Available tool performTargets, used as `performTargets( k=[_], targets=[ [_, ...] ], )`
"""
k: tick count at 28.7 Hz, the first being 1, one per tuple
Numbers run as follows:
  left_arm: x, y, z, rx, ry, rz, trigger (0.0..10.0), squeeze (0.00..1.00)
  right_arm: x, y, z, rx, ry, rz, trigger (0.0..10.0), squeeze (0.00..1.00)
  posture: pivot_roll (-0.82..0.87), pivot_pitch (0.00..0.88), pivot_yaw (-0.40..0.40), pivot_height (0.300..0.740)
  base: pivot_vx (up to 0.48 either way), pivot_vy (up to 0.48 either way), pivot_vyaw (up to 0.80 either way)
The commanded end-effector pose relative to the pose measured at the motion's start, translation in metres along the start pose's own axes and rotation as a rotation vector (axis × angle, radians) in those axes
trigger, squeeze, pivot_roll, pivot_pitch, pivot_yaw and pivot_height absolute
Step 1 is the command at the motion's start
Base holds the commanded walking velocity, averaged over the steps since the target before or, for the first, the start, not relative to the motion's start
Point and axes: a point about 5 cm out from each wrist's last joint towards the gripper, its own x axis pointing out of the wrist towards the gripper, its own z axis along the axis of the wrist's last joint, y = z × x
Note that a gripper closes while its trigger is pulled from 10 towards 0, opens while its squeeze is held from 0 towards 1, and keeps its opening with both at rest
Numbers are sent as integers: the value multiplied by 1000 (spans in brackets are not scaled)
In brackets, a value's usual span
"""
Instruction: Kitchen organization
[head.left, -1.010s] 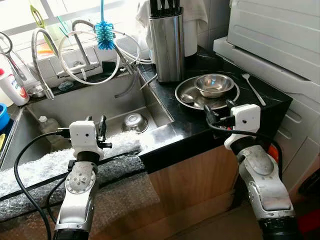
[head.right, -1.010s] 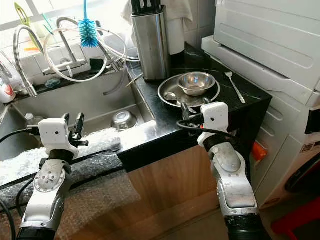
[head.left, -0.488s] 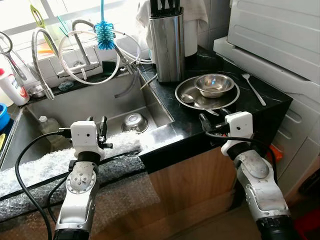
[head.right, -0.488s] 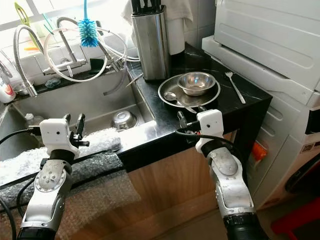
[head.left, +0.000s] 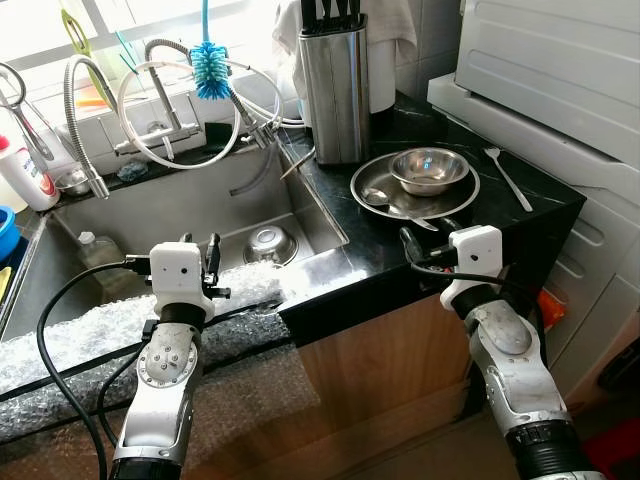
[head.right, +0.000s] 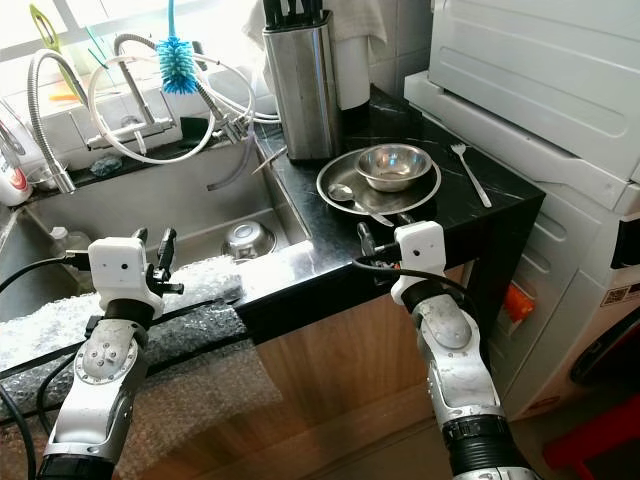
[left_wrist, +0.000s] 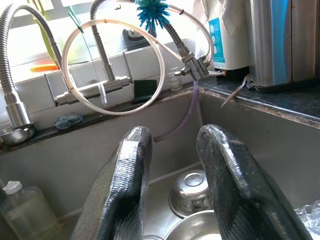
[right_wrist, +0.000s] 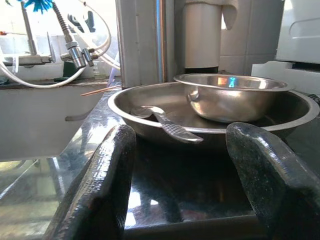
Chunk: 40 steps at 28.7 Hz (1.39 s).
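little looks sorted yet: the steel plate (head.left: 414, 189) with its small bowl (head.left: 429, 168) and spoon (head.left: 392, 207) sits near the counter's front edge, a fork (head.left: 508, 177) lies by the right edge, and another bowl (head.left: 268, 243) waits in the sink (head.left: 150, 215). the right gripper (right_wrist: 185, 170) hangs at the counter's front edge just before the plate, jaws spread wide and empty. the left gripper (left_wrist: 175, 190) hovers over the sink's front rim, fingers parted, holding nothing.

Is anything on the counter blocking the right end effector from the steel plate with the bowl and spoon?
Nothing visible. The right end effector, open, faces the plate across bare black counter; the spoon handle overhangs the near rim.
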Motion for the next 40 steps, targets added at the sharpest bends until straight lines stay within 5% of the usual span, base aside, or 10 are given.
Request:
performTargets(
  k=[1,7,8,9,10,40],
  targets=[
    [1,3,3,5,-10,11,10000,0,6,3,6,-12,-26,8,10000,0,-116,0,150,740,0,0,0],
    [2,3,3,10,-10,11,10000,0,9,1,5,-15,-32,1,9255,0,-114,0,150,740,0,0,0],
    [2,3,3,10,-10,11,10000,0,10,1,5,-20,-31,1,4706,0,-114,0,150,740,0,0,0],
    [2,2,3,11,-9,11,10000,0,10,1,5,-25,-32,1,3176,0,-115,0,151,740,0,0,0],
    [2,2,3,11,-9,10,10000,0,11,1,6,-25,-35,2,0,0,-113,0,149,740,0,0,0],
    [5,1,5,22,-19,14,10000,0,17,0,10,-21,-65,-9,0,0,-113,0,150,740,0,0,0]
  ],
)
